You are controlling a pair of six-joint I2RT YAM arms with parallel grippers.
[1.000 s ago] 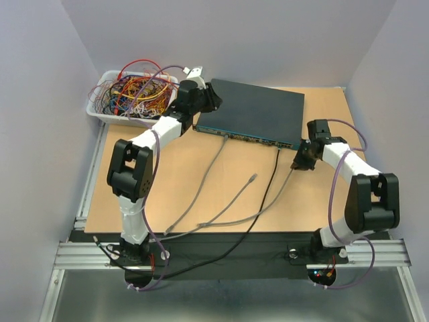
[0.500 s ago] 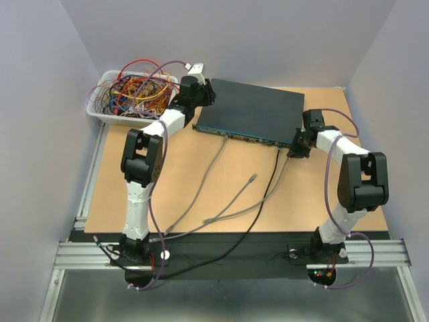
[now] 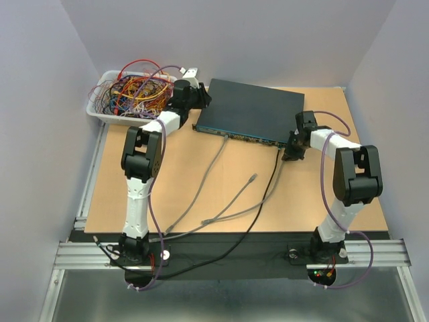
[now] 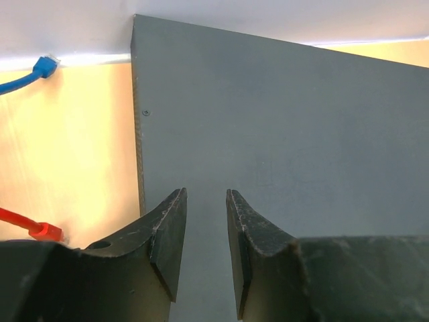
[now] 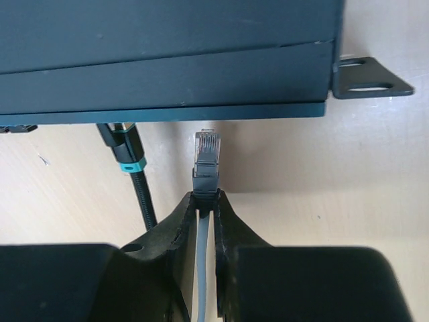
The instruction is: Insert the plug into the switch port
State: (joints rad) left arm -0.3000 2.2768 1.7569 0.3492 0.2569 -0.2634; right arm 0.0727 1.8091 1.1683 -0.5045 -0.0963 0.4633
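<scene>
The switch [image 3: 251, 111] is a flat dark grey-blue box at the back of the table, its port row along the near edge. My right gripper [image 3: 289, 149] is at the switch's front right corner. In the right wrist view it [image 5: 206, 194] is shut on the dark boot of a clear-tipped plug [image 5: 206, 151] on a grey cable. The plug tip points at the switch's front edge [image 5: 167, 111], a short gap away. My left gripper [image 3: 200, 98] is at the switch's back left corner. Its jaws [image 4: 206, 194] stand slightly apart and empty over the switch top [image 4: 281, 121].
A white tray of tangled wires [image 3: 100, 111] stands at the back left. A black cable with a teal ring [image 5: 124, 157] is plugged in left of the plug. Grey cables [image 3: 214, 168] and one loose plug [image 3: 252, 178] lie on the table. A mounting ear [image 5: 365, 77] sticks out at the switch's right.
My right gripper has carried the plug left and down to the switch's front right corner. My left gripper has moved left and down toward the switch's back left corner.
</scene>
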